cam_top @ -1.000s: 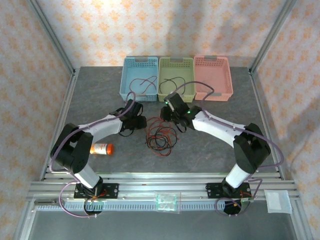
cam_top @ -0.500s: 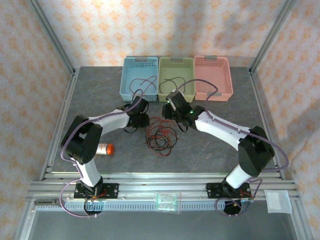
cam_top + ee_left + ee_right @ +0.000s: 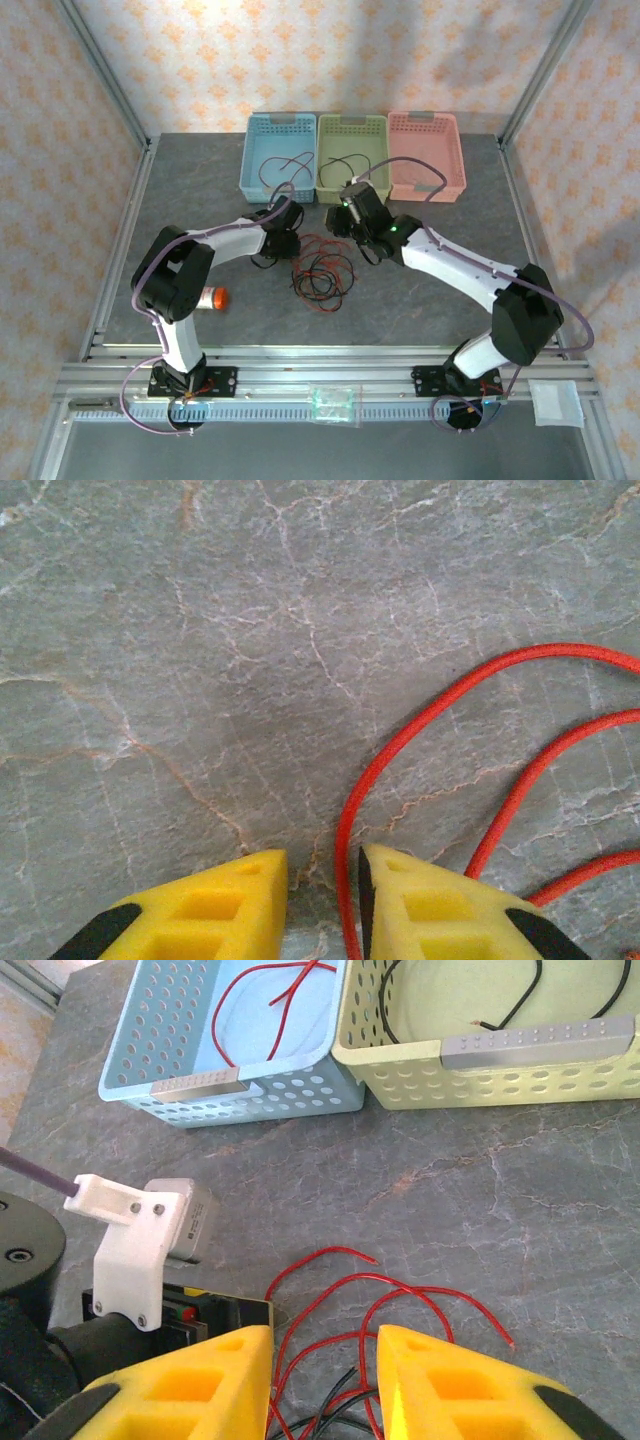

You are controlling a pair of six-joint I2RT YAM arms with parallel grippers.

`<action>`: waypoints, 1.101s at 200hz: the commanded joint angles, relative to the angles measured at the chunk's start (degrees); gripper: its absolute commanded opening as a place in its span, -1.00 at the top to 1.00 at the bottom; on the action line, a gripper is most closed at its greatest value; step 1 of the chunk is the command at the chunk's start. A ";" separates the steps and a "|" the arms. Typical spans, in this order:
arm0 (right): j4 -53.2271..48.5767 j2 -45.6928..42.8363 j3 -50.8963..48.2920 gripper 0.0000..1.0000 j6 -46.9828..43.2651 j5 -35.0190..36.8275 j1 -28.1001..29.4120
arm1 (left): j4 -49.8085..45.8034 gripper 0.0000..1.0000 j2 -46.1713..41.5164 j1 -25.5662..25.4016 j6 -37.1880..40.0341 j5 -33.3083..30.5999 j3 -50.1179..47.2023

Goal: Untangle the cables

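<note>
A tangle of red and black cables [image 3: 322, 268] lies on the grey table between the two arms. My left gripper [image 3: 293, 246] is low at the tangle's left edge. In the left wrist view its yellow fingers [image 3: 240, 900] stand a little apart, and a red cable [image 3: 420, 730] runs through the gap along the right finger. My right gripper [image 3: 346, 233] hovers over the tangle's far side. Its jaws [image 3: 325, 1345] are open, with red loops [image 3: 400, 1295] and a black strand [image 3: 330, 1410] on the table below them.
Three baskets line the back: blue [image 3: 247, 165] with a red cable [image 3: 262, 1000], green [image 3: 352, 122] with a black cable [image 3: 535, 990], pink [image 3: 425, 120]. An orange bottle [image 3: 208, 297] lies by the left arm. The left wrist camera mount [image 3: 140, 1230] is close to my right fingers.
The left arm has moved down at the tangle's edge and its jaws have narrowed around a red cable. The right arm has risen slightly.
</note>
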 commanded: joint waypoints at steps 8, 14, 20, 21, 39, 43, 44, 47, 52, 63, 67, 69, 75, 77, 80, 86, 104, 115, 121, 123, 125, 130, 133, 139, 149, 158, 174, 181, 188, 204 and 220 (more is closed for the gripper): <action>0.48 -1.40 -1.01 0.33 -0.92 1.98 0.41 | -1.34 0.45 1.49 -0.59 0.62 -1.31 0.65; 0.37 -1.41 -1.09 0.33 -0.90 1.97 0.41 | -1.20 0.45 1.62 -0.64 0.53 -1.30 0.52; 0.40 -1.36 -1.10 0.33 -0.92 1.97 0.41 | -1.07 0.45 1.82 -0.68 0.53 -1.35 0.30; 0.41 -1.40 -1.10 0.33 -0.92 1.97 0.41 | -1.04 0.45 1.87 -0.68 0.55 -1.37 0.32; 0.31 -1.62 -1.21 0.33 -0.92 2.23 0.40 | -1.20 0.45 2.43 -0.92 0.52 -2.25 -0.04; 0.23 -1.62 -1.34 0.33 -0.91 2.31 0.41 | -1.27 0.45 2.54 -0.97 0.55 -2.54 -0.08; 0.19 -1.62 -1.35 0.33 -0.92 2.32 0.41 | -1.32 0.45 2.58 -0.96 0.56 -2.62 -0.09; 0.22 -1.73 -1.36 0.33 -0.88 2.39 0.41 | -1.43 0.45 2.77 -1.02 0.66 -2.90 -0.01; 0.22 -1.77 -1.49 0.33 -0.91 2.41 0.41 | -1.73 0.45 2.97 -1.22 0.73 -3.39 0.03; -0.06 -1.87 -1.56 0.33 -0.78 2.80 0.41 | -2.74 0.45 3.85 -1.63 1.21 -5.04 0.50; -0.10 -1.86 -1.58 0.33 -0.71 2.97 0.41 | -3.22 0.45 4.12 -1.87 1.39 -5.76 0.75; -0.15 -1.88 -1.55 0.33 -0.74 3.01 0.41 | -3.46 0.45 4.19 -1.99 1.48 -6.17 0.86; -0.20 -1.94 -1.57 0.33 -0.75 3.23 0.40 | -4.10 0.46 4.21 -2.25 1.75 -7.21 1.07; -0.20 -1.97 -1.59 0.33 -0.70 3.28 0.41 | -4.30 0.46 4.21 -2.33 1.77 -7.50 1.12; -0.20 -1.95 -1.54 0.33 -0.69 3.36 0.41 | -4.52 0.47 4.21 -2.36 1.80 -7.83 1.13; -0.27 -1.98 -1.64 0.33 -0.58 3.58 0.41 | -4.62 0.47 4.20 -2.50 1.80 -8.06 1.02; -0.38 -2.08 -1.71 0.34 -0.32 3.99 0.40 | -3.86 0.54 4.21 -2.45 1.57 -7.51 0.07; -0.37 -2.21 -1.80 0.33 -0.08 4.15 0.41 | -3.53 0.60 4.19 -2.53 1.30 -7.24 -0.34; -0.34 -2.29 -1.93 0.34 0.02 4.24 0.41 | -3.41 0.63 4.21 -2.49 1.20 -7.06 -0.49; -0.32 -2.32 -1.96 0.34 0.06 4.30 0.41 | -3.38 0.64 4.17 -2.48 1.15 -7.03 -0.50; -0.36 -2.35 -2.02 0.34 0.13 4.34 0.41 | -3.26 0.65 4.20 -2.45 1.11 -7.00 -0.46; -0.25 -2.53 -2.10 0.34 0.18 4.57 0.41 | -3.16 0.68 4.19 -2.49 1.05 -7.01 -0.53; -0.20 -2.63 -2.14 0.34 0.21 4.73 0.41 | -3.15 0.71 4.21 -2.48 1.02 -7.06 -0.51; -0.14 -2.91 -2.31 0.34 0.32 5.14 0.36 | -3.17 0.74 4.17 -2.45 1.01 -7.16 -0.47; -0.07 -3.40 -2.59 0.34 0.52 6.10 0.41 | -3.31 0.80 3.91 -2.46 1.06 -7.51 -0.20; 0.17 -4.02 -3.05 0.34 0.73 7.23 0.40 | -3.55 0.86 3.45 -2.46 1.02 -7.94 0.09; 1.09 -5.66 -4.37 0.34 1.34 9.53 0.40 | -4.01 0.92 2.19 -2.46 1.10 -8.78 0.57; 1.73 -6.47 -5.13 0.34 1.53 10.49 0.41 | -4.25 0.95 1.34 -2.50 1.03 -9.24 0.71; 2.70 -7.43 -6.11 0.33 1.72 11.20 0.33 | -4.34 0.98 0.32 -2.48 1.03 -9.67 0.78; 5.24 -9.64 -8.49 0.33 2.15 12.21 0.24 | -4.49 1.00 -2.67 -2.51 0.94 -10.71 0.97; 7.87 -11.37 -10.79 0.31 2.28 12.35 0.11 | -3.79 1.00 -6.30 -2.48 0.86 -11.64 0.83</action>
